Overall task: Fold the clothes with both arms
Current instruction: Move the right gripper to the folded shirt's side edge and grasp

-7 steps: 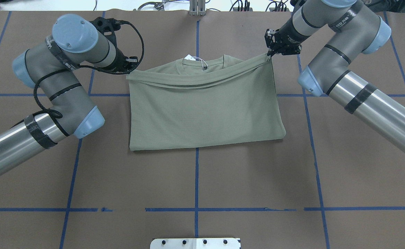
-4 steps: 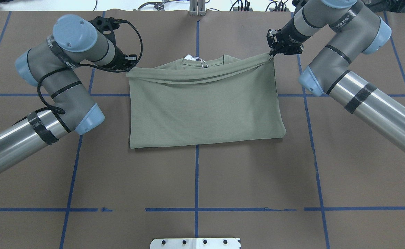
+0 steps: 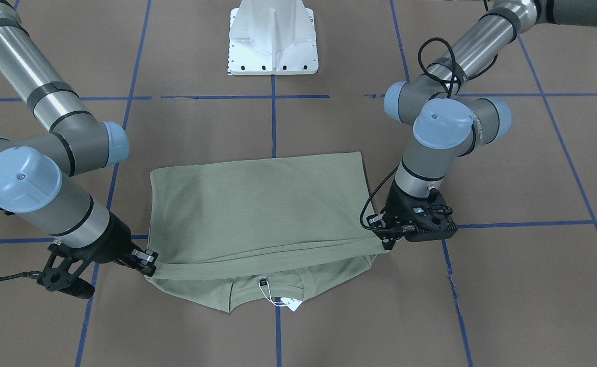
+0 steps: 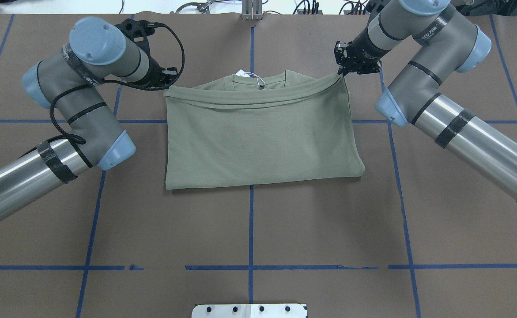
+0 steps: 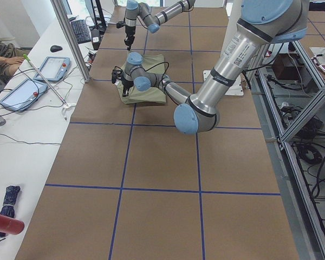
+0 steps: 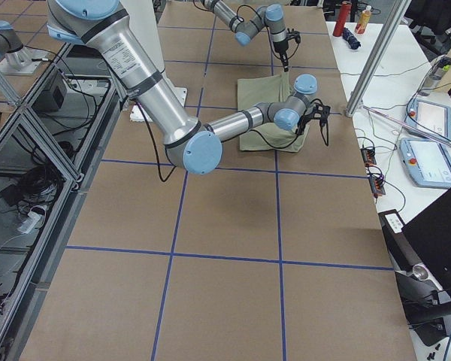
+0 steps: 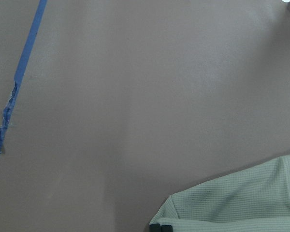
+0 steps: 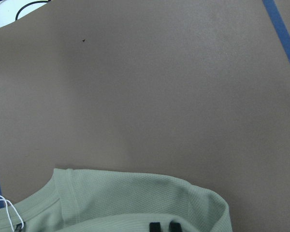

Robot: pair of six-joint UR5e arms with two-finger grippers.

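The left gripper (image 4: 166,86) is clamped tight on one hem corner of the sage-green shirt (image 4: 258,137), and the right gripper (image 4: 342,73) is letting go of the opposite corner. The folded shirt lies mid-table, its long axis left to right, with the collar (image 4: 271,79) and hang tag (image 4: 240,73) pointing away from the robot. Brown table (image 4: 249,229) shows past every edge, widest to the left and right.

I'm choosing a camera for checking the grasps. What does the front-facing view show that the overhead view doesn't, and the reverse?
Only the front-facing view shows the left gripper whole, shut on the shirt's top-layer corner; overhead, the left arm hides part of it. It also shows more of the white pedestal. Only the overhead view shows cables beyond the table's far edge. Both show the right gripper at the other corner, the hang tag by the collar, and the blue tape grid.
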